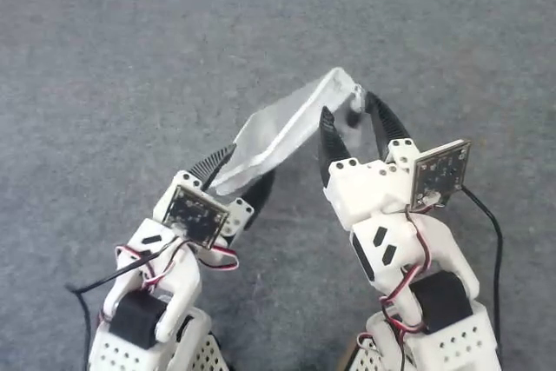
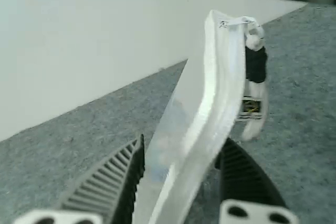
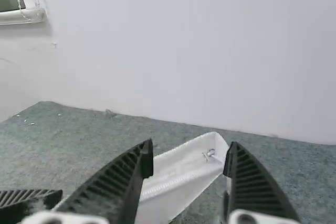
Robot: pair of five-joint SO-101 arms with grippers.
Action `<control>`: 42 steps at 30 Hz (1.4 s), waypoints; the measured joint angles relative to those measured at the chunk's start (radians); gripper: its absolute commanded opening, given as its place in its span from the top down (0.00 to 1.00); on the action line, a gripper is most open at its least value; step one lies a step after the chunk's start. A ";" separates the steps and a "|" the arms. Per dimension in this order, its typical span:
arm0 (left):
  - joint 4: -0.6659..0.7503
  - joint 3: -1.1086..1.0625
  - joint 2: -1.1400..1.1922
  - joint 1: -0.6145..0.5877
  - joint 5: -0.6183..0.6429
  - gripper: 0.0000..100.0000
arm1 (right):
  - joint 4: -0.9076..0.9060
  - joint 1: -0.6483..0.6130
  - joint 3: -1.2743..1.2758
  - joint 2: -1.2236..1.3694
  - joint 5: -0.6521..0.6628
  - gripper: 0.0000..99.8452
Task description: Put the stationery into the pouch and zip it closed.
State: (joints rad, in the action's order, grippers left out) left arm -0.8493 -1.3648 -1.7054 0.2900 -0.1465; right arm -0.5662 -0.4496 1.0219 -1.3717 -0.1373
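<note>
Translucent white pouch (image 1: 280, 132), flat, loose in left gripper (image 1: 243, 169), far end between wide ribbed jaws of right gripper (image 1: 347, 109).

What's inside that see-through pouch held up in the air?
Near the pouch's far end, a small black-and-white item with a yellowish label shows; whether inside or hanging beside it is unclear. The left gripper covers the near end.

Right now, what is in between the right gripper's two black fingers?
The zipper end of the pouch sits there, with the right gripper open around it, as the right wrist view shows.
</note>
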 measured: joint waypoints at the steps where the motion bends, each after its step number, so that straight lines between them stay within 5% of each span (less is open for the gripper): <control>1: -0.009 0.005 0.005 0.006 0.008 0.76 | 0.000 0.002 0.000 0.000 0.000 0.78; 20: -0.304 0.265 -0.097 0.005 0.115 0.76 | 0.000 0.000 0.000 0.000 0.000 0.78; 30: -0.307 0.272 -0.101 0.006 0.117 0.77 | 0.000 0.000 0.000 0.000 0.000 0.80; 35: -0.238 0.238 -0.101 -0.083 0.149 0.93 | 0.000 0.002 0.000 0.000 0.000 0.96; 42: -0.130 0.209 -0.101 -0.190 0.198 0.99 | 0.000 -0.003 0.000 0.000 0.083 0.99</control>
State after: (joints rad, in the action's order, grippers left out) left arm -0.9797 -1.1561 -1.8067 0.0997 0.0514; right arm -0.5662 -0.4526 1.0219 -1.3717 -0.0545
